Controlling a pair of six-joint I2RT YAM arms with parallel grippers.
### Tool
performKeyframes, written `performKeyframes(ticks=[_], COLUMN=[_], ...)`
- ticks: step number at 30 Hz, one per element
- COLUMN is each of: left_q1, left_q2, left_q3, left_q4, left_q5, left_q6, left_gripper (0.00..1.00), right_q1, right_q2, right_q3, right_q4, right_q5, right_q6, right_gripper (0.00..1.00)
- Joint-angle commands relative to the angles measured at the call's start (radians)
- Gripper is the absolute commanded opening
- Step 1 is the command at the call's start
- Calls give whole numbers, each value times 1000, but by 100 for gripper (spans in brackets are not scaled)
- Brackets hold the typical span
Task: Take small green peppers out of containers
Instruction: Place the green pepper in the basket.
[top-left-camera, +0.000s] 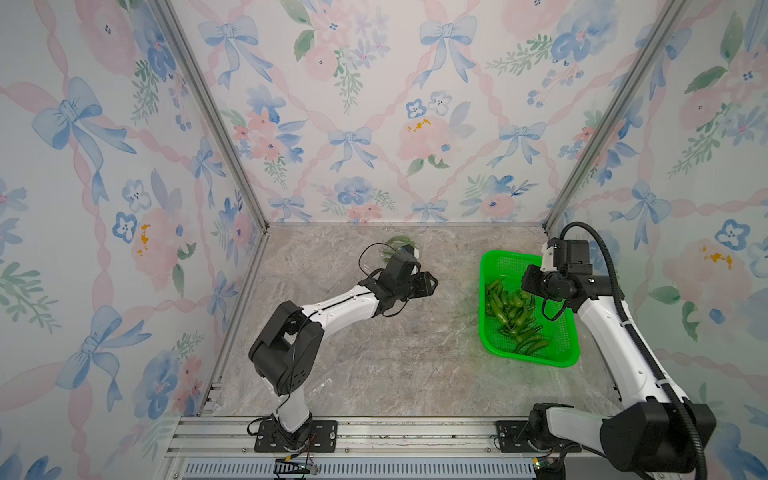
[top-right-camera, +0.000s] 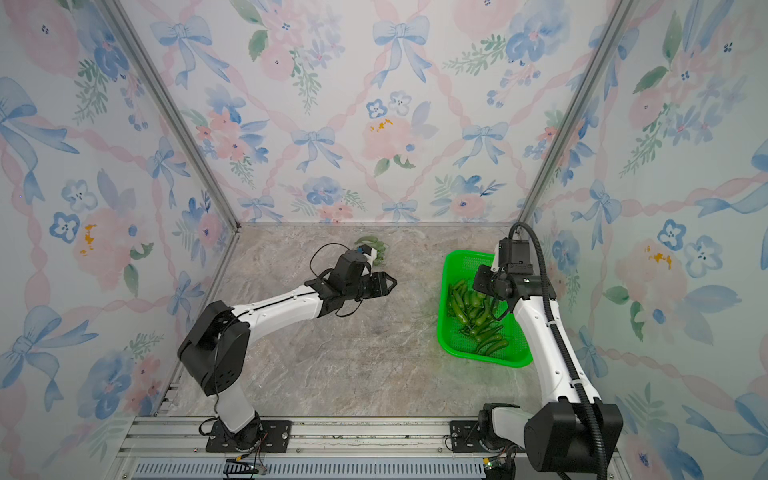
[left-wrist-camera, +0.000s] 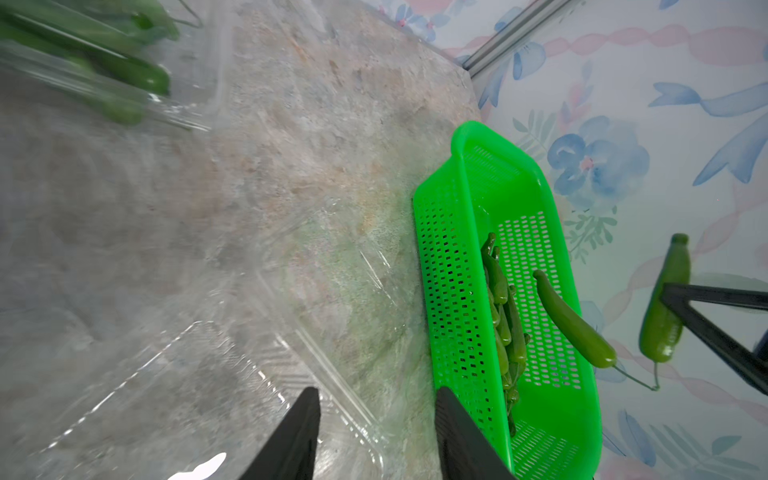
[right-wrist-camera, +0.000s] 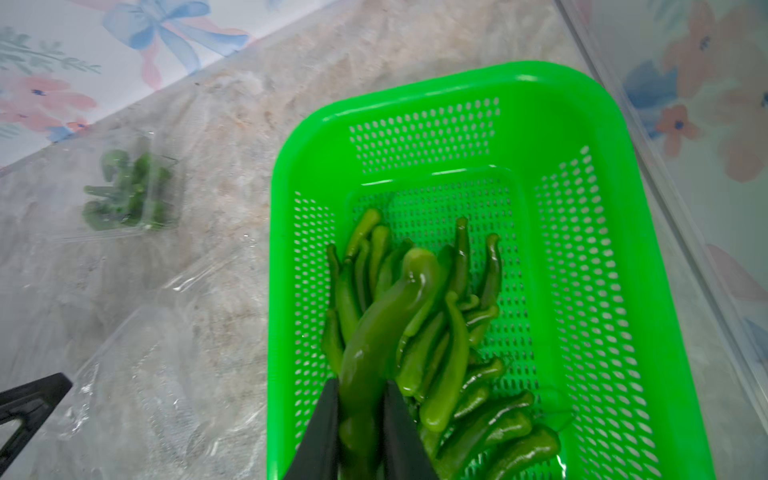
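My right gripper (right-wrist-camera: 359, 384) is shut on one small green pepper (right-wrist-camera: 374, 332) and holds it above the pile of peppers (top-left-camera: 509, 313) in the green basket (top-left-camera: 528, 359). The left wrist view shows this held pepper (left-wrist-camera: 665, 299) beside a second pepper (left-wrist-camera: 573, 320) over the basket's rim; whether that one hangs or falls I cannot tell. A clear container (right-wrist-camera: 124, 195) with several peppers stands at the back of the table, partly hidden behind my left wrist in both top views. My left gripper (top-left-camera: 432, 284) is open and empty, over an empty clear container (left-wrist-camera: 208, 395).
The green basket (top-right-camera: 482, 357) sits at the right of the marble table, close to the right wall. Another near-invisible clear tray (top-left-camera: 322, 382) lies by the left arm's base. Floral walls close in the back and both sides.
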Motion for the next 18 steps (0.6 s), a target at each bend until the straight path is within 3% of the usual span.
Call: performKeyframes(ticks=[1,8,14,18], left_q1=[-34,-65,-68,-62], left_q2=[83,210,256,260], left_q3=[83,201,216,213], left_q4=[-29,-48,-54,-84], left_q5=[20,30,19,-7], left_q6=[24,34,38,56], left_gripper=[48,48,47,48], right_q1=[-57,-102,-109,-97], right_q2=[43,154,109,68], right_q3=[-62,-124,-128,-89], right_q4=[-1,49,37,34], right_q5=[6,8,-4,-50], right_q6=[30,25,12,6], right_gripper=[17,18,48,57])
